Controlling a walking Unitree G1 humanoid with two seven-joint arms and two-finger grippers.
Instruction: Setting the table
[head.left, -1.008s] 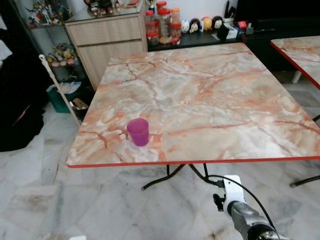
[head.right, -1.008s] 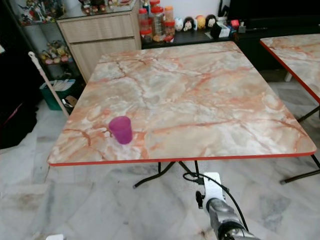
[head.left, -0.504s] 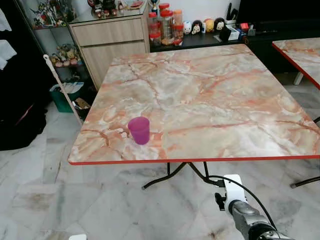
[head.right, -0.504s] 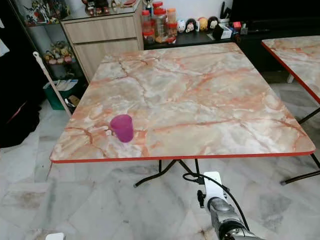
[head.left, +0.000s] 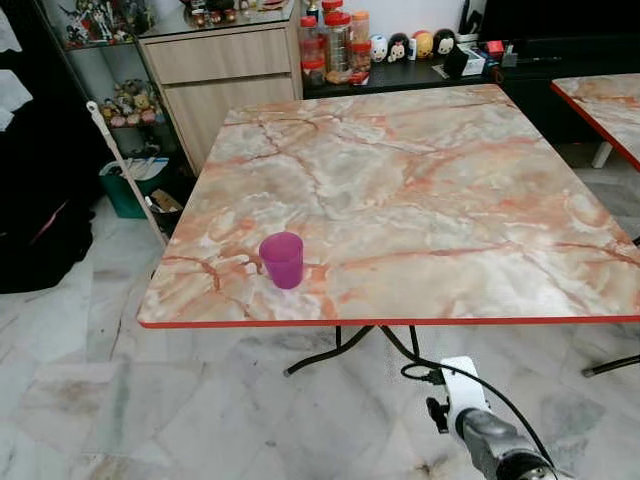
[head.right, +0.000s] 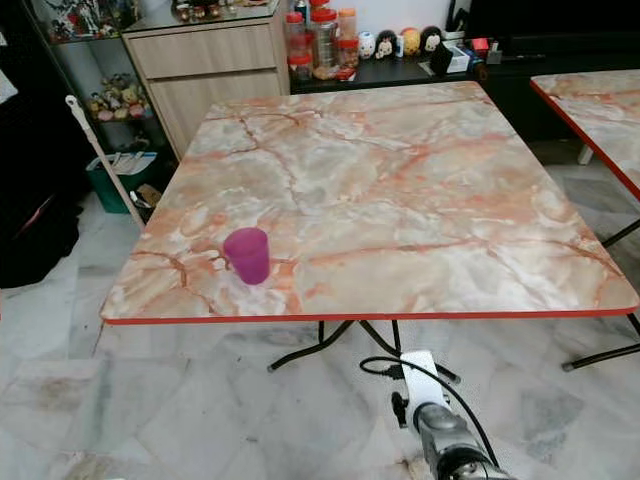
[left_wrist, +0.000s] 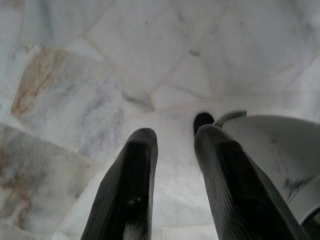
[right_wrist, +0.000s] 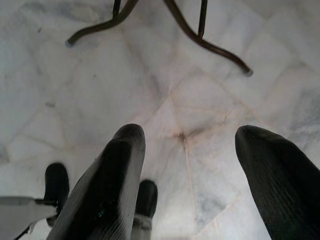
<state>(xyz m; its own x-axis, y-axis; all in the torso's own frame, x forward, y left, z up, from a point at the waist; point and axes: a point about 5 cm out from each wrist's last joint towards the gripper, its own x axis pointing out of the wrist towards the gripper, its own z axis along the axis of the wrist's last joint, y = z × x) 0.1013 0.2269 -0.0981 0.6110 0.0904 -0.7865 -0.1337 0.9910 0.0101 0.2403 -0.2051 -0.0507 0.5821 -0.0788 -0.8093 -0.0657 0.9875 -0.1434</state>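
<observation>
so the purple cup (head.left: 282, 259) looks light, stiff plastic — best pinched around its sides; left gripper (left_wrist: 172, 145) fingers slightly apart, right gripper (right_wrist: 195, 150) spread wide — both empty.

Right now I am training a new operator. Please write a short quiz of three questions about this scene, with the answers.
1. True or false: the purple cup stands upright on the marble table.
2. The cup is nearest which table edge? A) far edge B) near edge C) right edge
3. Fill in: the right gripper points at the ____, fingers apart.

Key: 1 true. 2 B. 3 floor.
</observation>
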